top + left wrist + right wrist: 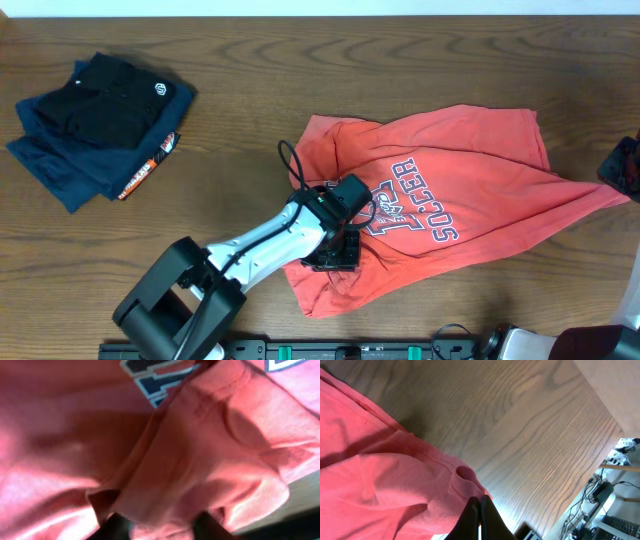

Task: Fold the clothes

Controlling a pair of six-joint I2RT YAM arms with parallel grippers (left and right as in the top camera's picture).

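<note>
The clothes, a coral-red T-shirt (470, 190) with navy-and-white lettering (420, 200), lie crumpled on the wooden table (250, 80), right of the middle. My left gripper (335, 252) is pressed down on the shirt's lower left part. In the left wrist view its dark fingers (117, 527) stand either side of a bunched fold of the red cloth (200, 435) and touch it. At the far right, my right gripper (625, 168) holds a stretched-out corner of the shirt. The right wrist view shows that gripper (480, 502) shut, pinching the hem of the shirt (380, 485).
A folded pile of navy and black garments (95, 125) with a white round logo lies at the back left. The left arm's base (175, 300) stands at the front edge. Cables and gear (610, 490) lie beyond the table's right edge.
</note>
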